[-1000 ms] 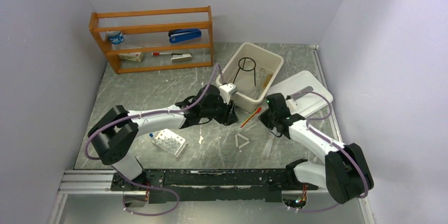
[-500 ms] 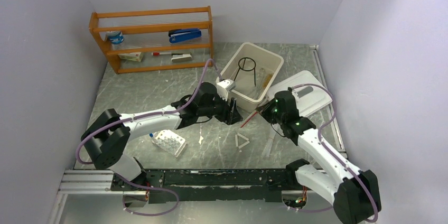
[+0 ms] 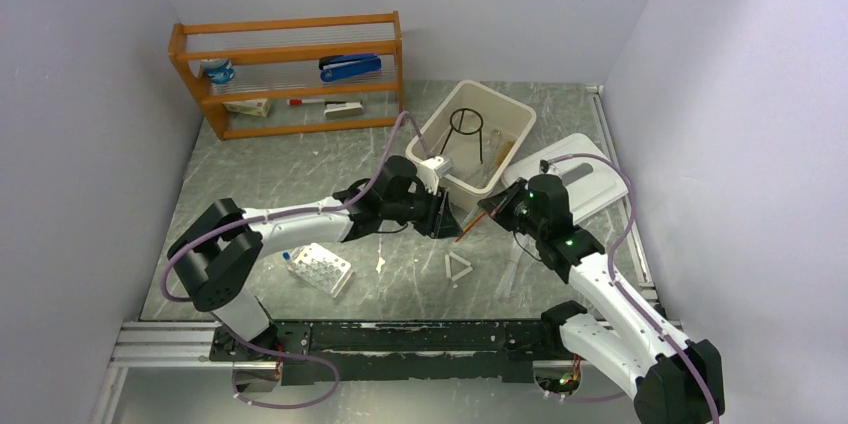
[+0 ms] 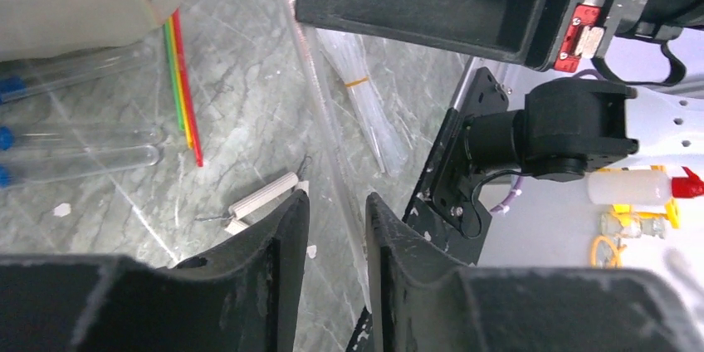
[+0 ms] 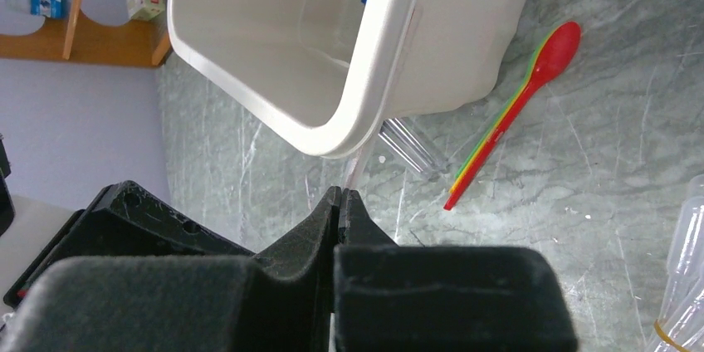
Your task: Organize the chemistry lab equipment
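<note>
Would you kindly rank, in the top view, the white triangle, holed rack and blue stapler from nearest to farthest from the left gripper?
1. white triangle, just near-side of the left gripper
2. white holed rack, near left
3. blue stapler, back shelf

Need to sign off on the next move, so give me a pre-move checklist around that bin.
1. Right end effector shut on the thin clear tube: ok.
2. Tube between the fingers of the open left end effector: cannot tell.
3. Room left in the beige bin beside the black tripod: ok.
4. Red spoon on the table, apart from both end effectors: ok.
5. Blue-capped vials put away: not ok, lying on the table.
</note>
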{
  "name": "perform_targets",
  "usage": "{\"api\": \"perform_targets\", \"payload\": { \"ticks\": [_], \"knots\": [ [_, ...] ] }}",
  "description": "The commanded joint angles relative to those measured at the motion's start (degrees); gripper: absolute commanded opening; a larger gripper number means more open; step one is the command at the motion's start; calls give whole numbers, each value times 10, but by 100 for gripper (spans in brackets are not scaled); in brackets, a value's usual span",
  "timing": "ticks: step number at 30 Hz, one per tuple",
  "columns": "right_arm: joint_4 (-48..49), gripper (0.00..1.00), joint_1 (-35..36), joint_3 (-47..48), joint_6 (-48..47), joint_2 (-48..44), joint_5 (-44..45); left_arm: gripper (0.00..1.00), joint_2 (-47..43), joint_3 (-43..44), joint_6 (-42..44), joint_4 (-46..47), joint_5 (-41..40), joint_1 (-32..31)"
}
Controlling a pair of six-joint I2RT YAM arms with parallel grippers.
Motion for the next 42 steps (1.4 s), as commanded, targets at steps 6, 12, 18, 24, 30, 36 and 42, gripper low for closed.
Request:
{"api": "perform_targets", "payload": {
  "ticks": [6,12,18,24,30,36,42],
  "knots": [
    [13,0,-3,-12,30,-19,15,18,36,39,0,-6,65,-13],
    [-24,24,-3,-21,60,-19,44,5,39,51,17,-16,64,-16],
    [-37,44,-3,-19,64,-6,36,5,42,56,23,-23,69,-17],
    [-1,43,-3,-34,74,14,-5,5,46,56,22,-20,83,-17],
    [7,23,-3,-35,77,34,-11,7,53,63,22,-32,77,-17],
    [9,0,-3,-37,78,50,-6,25,55,73,19,-39,61,-17],
    [-45,0,-3,-30,80,54,38,59,42,79,23,-67,14,-16]
  ]
}}
